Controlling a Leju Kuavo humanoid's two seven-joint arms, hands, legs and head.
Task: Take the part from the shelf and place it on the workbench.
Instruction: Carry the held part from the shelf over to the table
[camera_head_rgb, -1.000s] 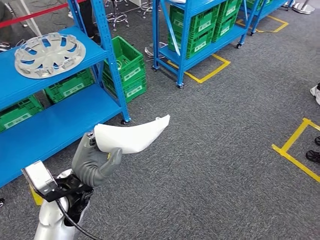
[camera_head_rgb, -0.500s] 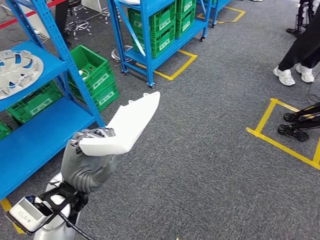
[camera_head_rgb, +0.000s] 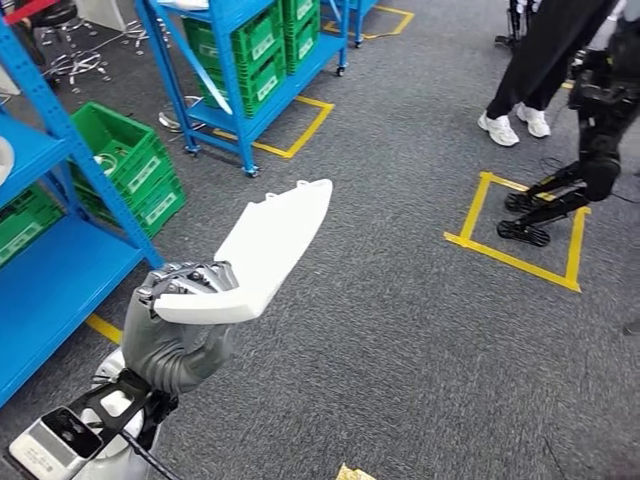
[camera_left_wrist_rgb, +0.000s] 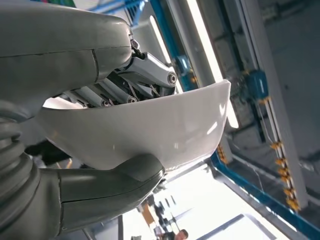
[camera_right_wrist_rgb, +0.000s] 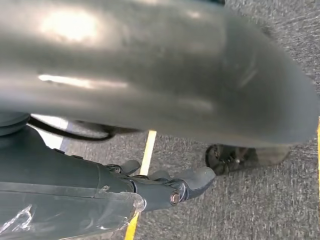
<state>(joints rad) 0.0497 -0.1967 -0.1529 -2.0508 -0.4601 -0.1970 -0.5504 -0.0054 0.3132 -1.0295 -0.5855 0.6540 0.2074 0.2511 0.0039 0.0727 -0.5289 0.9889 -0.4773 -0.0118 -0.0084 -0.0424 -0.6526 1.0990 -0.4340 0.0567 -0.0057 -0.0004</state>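
Fingers (camera_head_rgb: 192, 278) of my left hand (camera_head_rgb: 175, 330) clamp the near end of the white part (camera_head_rgb: 260, 250) from above in the head view; its long axis runs forward and right over the carpet (camera_head_rgb: 392, 300). Left wrist view: thumb (camera_left_wrist_rgb: 113, 182) underneath. Right hand (camera_right_wrist_rgb: 166, 187) hangs, fingers straight, holding nothing.

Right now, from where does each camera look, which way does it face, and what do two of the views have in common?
Head view: high on the body, facing forward and down at grey carpet, blue shelves and green crates; the left hand holds the white part.
Left wrist view: behind the left hand, facing up toward ceiling lights; fingers and thumb grip the white part.
Right wrist view: at the hanging right arm, facing down at carpet and a yellow floor line; the right hand holds nothing.
Shared: head and left wrist views both show the held part.
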